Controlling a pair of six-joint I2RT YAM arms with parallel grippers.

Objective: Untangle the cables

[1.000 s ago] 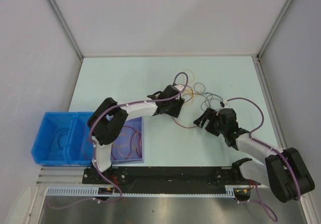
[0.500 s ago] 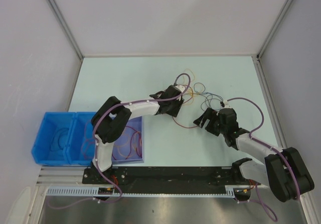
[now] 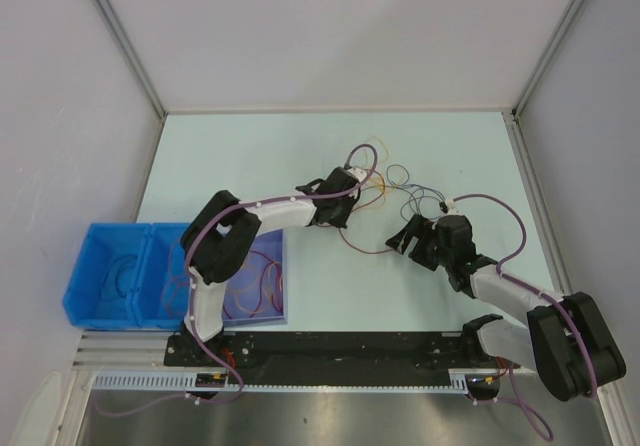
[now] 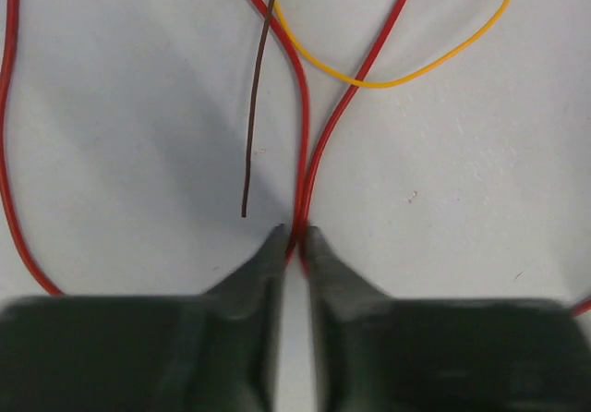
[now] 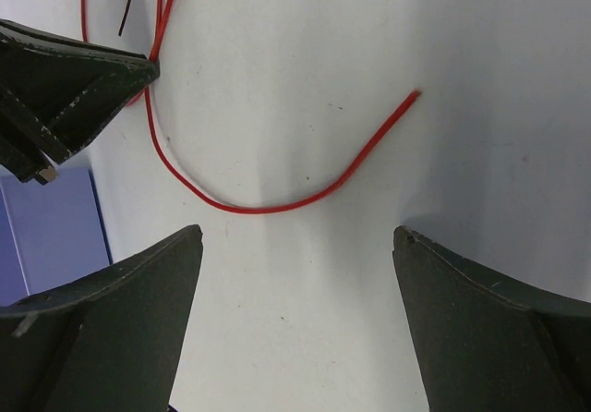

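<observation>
The cables [image 3: 400, 191] lie as a loose tangle of thin red, yellow, blue and dark loops at mid-table. My left gripper [image 4: 296, 236] is shut on two strands of a red cable [image 4: 303, 153], pinched at the fingertips; in the top view it [image 3: 342, 216] sits at the tangle's left edge. A yellow loop [image 4: 388, 84] and a dark brown end [image 4: 251, 135] lie just beyond it. The red cable [image 5: 268, 209] curves across the table in front of my right gripper [image 5: 296, 234], which stands open and holds nothing. The left gripper's fingers [image 5: 83, 79] show at upper left in the right wrist view.
Two blue bins [image 3: 110, 276] stand at the near left, and a purple-blue tray [image 3: 283, 311] beside them holds several sorted cables. Grey walls close in the table on three sides. The right gripper [image 3: 408, 246] rests low with the red cable's free end in front of it.
My left gripper has closed onto the red cable and drawn back slightly to the left. The red cable's curve has shifted with it. The right arm has stayed put.
</observation>
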